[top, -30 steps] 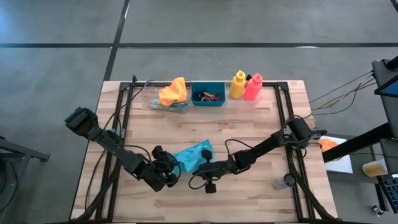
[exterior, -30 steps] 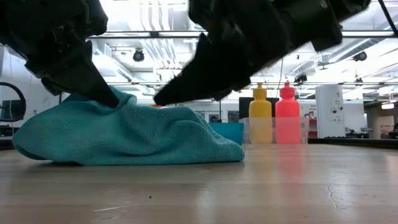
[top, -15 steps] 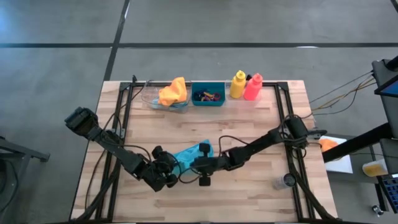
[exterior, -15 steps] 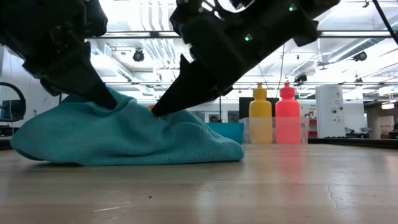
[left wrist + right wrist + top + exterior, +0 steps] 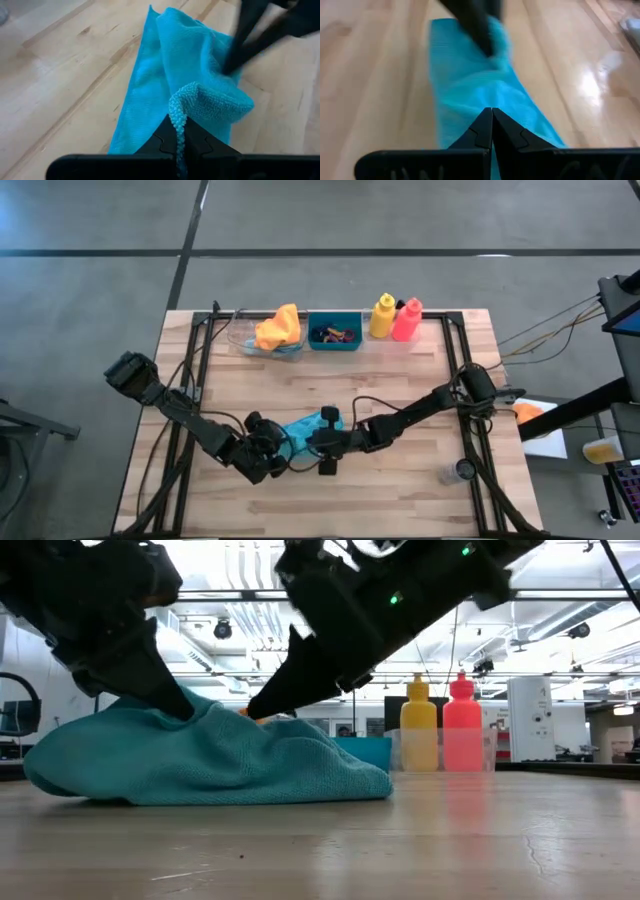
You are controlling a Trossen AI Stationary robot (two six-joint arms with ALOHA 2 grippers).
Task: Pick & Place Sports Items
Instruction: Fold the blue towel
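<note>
A teal cloth (image 5: 308,426) lies crumpled on the wooden table near its front middle, its underside resting on the boards (image 5: 200,765). My left gripper (image 5: 178,131) comes from the table's left, slanting down, and is shut on the cloth. My right gripper (image 5: 491,111) comes from the right, also slanting down and shut, its tips just above the cloth's top (image 5: 252,714). An orange cloth (image 5: 278,328), a yellow bottle (image 5: 382,315) and a pink-red bottle (image 5: 406,320) stand along the far edge. Small rings (image 5: 335,334) lie in the teal bin. My left gripper pinches a raised fold of the cloth's near-left part (image 5: 176,111) between its two fingers, coming slanting down from the table's left. The fold stands up as a ridge at the fingers; the rest of the cloth lies slack on the table. My right gripper has its shut fingertips just above the cloth's top, right of the left gripper's hold (image 5: 492,100), slanting down from the table's right. Nothing shows between the fingers. The cloth lies on the table under them.
At the far edge stand a clear tray (image 5: 258,345) under the orange cloth, the teal bin (image 5: 335,342) and the two bottles. A small round object (image 5: 462,471) sits near the front right corner. Bare boards stretch between the teal cloth and the far row.
My right gripper, shut throughout, has gone toward the table's far edge and tipped further down until its tips came just above the teal cloth's top beside my left gripper. The cloth's right end has stayed in place. My left gripper has kept its hold.
</note>
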